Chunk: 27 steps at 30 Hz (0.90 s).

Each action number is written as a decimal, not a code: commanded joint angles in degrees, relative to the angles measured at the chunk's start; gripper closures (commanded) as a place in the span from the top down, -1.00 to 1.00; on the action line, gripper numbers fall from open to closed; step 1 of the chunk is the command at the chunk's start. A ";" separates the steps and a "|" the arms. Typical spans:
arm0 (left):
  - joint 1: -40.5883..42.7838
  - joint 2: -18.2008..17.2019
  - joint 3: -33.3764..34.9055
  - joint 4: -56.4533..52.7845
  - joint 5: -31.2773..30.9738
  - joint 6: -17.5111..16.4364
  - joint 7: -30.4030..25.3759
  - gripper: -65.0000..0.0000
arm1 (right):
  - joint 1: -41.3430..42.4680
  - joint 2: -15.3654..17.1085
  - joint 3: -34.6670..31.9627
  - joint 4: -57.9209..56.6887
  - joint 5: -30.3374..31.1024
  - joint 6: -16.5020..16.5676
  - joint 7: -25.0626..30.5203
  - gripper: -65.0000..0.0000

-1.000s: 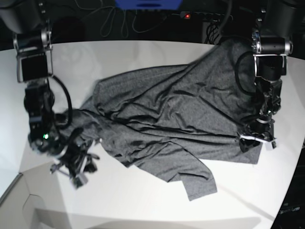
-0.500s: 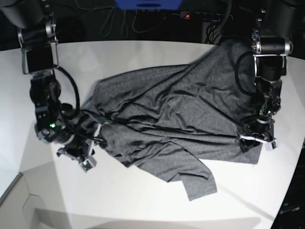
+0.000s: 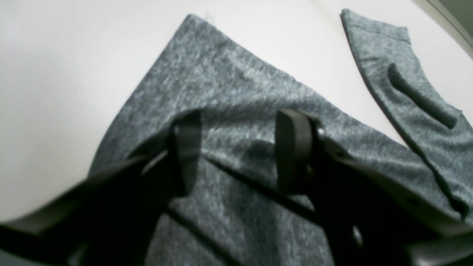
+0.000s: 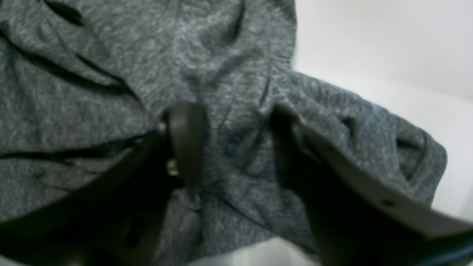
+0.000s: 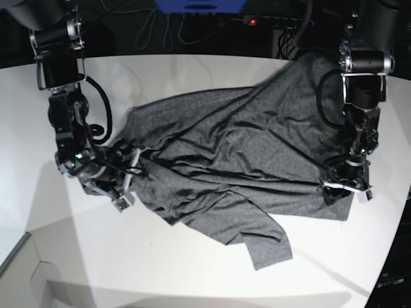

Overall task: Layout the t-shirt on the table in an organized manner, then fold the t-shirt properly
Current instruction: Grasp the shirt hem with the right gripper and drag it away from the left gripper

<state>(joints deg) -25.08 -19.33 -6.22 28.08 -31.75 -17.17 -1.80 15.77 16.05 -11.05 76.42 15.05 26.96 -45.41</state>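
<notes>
Nearest the base camera, a loose flap of the t-shirt [image 5: 270,247] trails toward the front edge of the table [image 5: 192,282], folded over itself, which suggests the layout step is not finished. The garment lies crumpled across the middle of the white top, creased in long diagonal ridges, with one part running up to the far rim.

At mid-depth both arms sit at opposite sides of the cloth, probably so they can pull it taut between them. The left gripper [image 3: 236,151] stands over a flat corner of the shirt; its jaws are spread, one finger on either side of a shallow fold, with fabric beneath them but nothing pinched. The right gripper [image 4: 232,144] hovers over a bunched, wrinkled edge; its jaws are likewise apart, straddling a ridge of knit without squeezing it. Judging by this, each arm is lined up to take a fresh hold.

Nearer the front, a separate strip of the shirt, likely a sleeve [image 3: 410,85], lies apart from the corner with bare table between.
</notes>
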 commanded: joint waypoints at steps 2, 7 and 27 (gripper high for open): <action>-0.55 -0.49 0.02 0.19 0.23 0.60 1.32 -0.02 | 2.03 0.43 0.19 0.81 0.47 -0.28 1.23 -0.56; -0.55 -0.40 0.02 0.10 0.23 0.60 1.32 -0.02 | 3.70 0.43 0.28 0.81 0.38 -0.28 3.52 -1.00; -0.55 -3.30 0.11 15.75 -11.37 0.77 8.26 -0.02 | 33.07 -4.49 -0.07 -34.01 0.38 -0.28 26.20 -1.00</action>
<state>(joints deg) -24.01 -22.02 -5.91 42.89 -42.59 -15.66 7.64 46.04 11.35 -11.31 41.17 14.63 26.57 -20.71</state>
